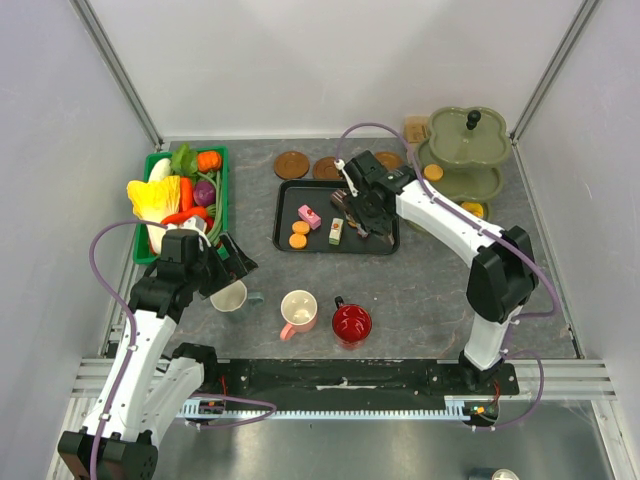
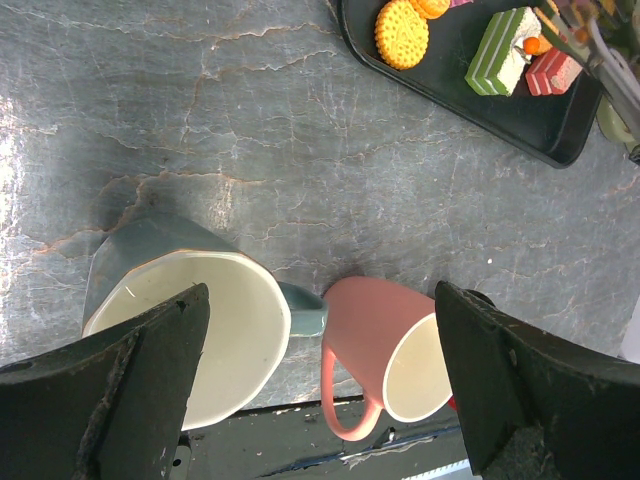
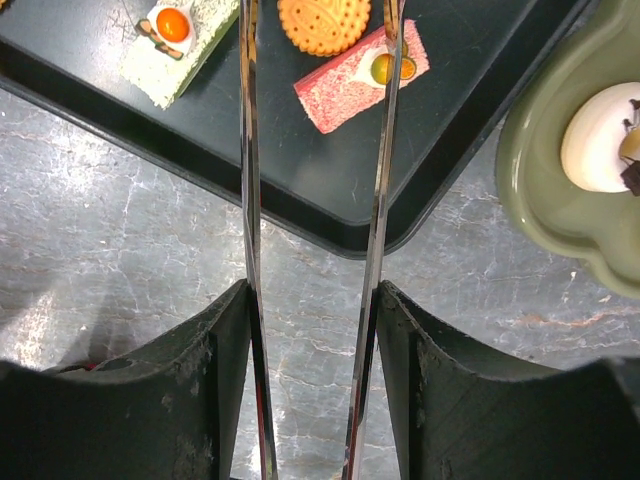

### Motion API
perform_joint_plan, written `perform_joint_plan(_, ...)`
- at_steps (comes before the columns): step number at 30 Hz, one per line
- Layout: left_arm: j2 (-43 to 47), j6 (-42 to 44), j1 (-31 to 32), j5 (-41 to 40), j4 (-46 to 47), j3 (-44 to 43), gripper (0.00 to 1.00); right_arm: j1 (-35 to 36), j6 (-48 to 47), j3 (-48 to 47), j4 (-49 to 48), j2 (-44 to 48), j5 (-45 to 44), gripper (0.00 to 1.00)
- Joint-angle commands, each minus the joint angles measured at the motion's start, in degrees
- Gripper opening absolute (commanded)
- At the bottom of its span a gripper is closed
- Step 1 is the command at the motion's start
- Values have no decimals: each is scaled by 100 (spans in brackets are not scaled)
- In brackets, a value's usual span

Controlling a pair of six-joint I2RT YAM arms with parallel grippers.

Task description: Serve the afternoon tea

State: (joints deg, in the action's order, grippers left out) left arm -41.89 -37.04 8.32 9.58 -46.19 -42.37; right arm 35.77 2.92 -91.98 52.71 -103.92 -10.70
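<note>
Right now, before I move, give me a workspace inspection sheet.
Surface: grey marbled table, no spill seen.
Job's things: pink cake, green cake, red cake, orange biscuits on black tray; white pastry on tiered stand; whitish mug, pink mug, red mug upright near the arms.
Clutter: basket of toy vegetables, far left.
Pincers: left pincer open beside whitish mug; right pincer part open, holding metal tongs, tips at red cake.
Cables: purple cables loop off both arms, no snag seen.
Surroundings: white walls, metal frame.
</note>
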Motion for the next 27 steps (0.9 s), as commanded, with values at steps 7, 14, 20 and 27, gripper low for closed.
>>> perform_joint_plan(7, 58, 127, -32, 52, 137, -96, 99, 18, 33, 22, 231, 196, 165, 57)
perform_joint_plan(14, 49, 118, -32, 52, 137, -96, 99, 18, 174, 269, 424, 565, -117, 57)
perform_joint_plan(20, 84, 118, -32, 52, 137, -96, 99, 18, 130, -38, 504, 276, -73, 57)
perform_joint_plan(27, 93, 118, -32, 70, 137, -78, 99, 18, 279, -627, 460, 12, 243, 57)
